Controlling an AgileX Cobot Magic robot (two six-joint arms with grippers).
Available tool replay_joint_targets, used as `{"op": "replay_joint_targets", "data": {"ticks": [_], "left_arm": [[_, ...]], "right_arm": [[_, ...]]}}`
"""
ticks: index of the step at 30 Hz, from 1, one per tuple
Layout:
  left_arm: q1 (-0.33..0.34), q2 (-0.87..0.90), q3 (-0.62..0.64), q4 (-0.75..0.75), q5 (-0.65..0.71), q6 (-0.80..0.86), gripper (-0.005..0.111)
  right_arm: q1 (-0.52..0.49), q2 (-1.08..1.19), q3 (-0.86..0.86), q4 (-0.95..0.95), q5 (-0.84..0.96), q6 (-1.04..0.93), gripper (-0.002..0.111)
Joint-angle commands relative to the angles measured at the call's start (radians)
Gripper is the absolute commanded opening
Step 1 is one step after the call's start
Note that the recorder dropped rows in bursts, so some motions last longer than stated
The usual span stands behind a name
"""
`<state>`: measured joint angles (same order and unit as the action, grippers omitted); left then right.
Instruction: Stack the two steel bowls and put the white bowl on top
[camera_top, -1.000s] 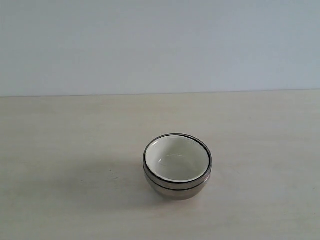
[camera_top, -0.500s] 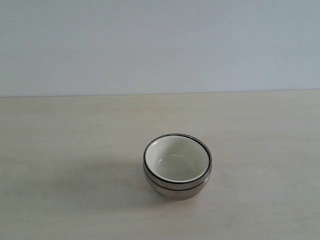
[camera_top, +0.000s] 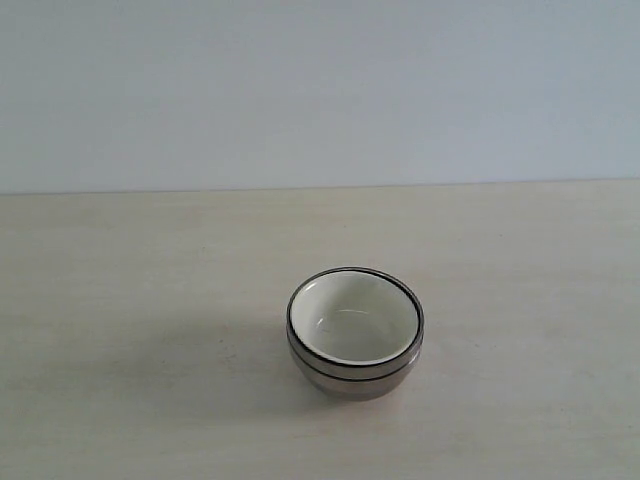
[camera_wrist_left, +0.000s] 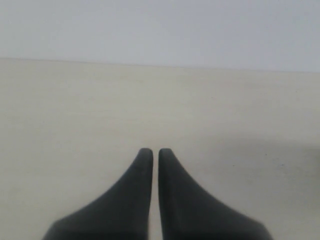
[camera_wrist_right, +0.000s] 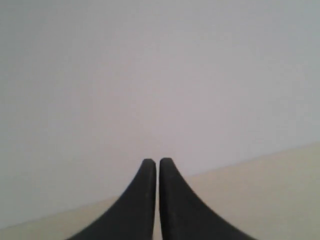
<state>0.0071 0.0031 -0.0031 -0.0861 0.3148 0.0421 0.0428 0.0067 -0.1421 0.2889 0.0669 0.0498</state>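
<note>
In the exterior view the two steel bowls (camera_top: 352, 378) stand nested one inside the other near the table's middle front, their rims showing as two shiny bands. The cream-white bowl (camera_top: 353, 318) sits inside the upper steel bowl, upright. Neither arm shows in that view. In the left wrist view my left gripper (camera_wrist_left: 156, 151) is shut with nothing between its dark fingers, above bare table. In the right wrist view my right gripper (camera_wrist_right: 157, 161) is also shut and holds nothing, pointing towards the wall. No bowl shows in either wrist view.
The light wooden table (camera_top: 120, 290) runs back to a plain pale wall (camera_top: 320, 90). Nothing else stands on the table in the exterior view.
</note>
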Motion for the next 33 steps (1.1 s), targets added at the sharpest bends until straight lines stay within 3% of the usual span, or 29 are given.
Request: {"op": "replay_joint_targets", "data": {"ticks": [1,5,23,26,33], "left_arm": [[-0.005,-0.003,0.003,0.000,-0.007,-0.005,0.004],[-0.005,-0.003,0.003,0.000,-0.007,-0.005,0.004],[-0.005,-0.003,0.003,0.000,-0.007,-0.005,0.004],[-0.005,-0.003,0.003,0.000,-0.007,-0.005,0.004],[-0.005,-0.003,0.003,0.000,-0.007,-0.005,0.004]], "right_arm": [[-0.003,-0.007,0.142,0.001,-0.140,0.027,0.000],[-0.003,-0.007,0.142,-0.015,-0.037,-0.050,0.000],[-0.003,-0.007,0.142,-0.012,0.080,-0.132,0.000],[-0.003,-0.007,0.142,-0.018,0.081,-0.113,0.000],[-0.003,-0.007,0.142,-0.253,0.079,0.139,0.000]]}}
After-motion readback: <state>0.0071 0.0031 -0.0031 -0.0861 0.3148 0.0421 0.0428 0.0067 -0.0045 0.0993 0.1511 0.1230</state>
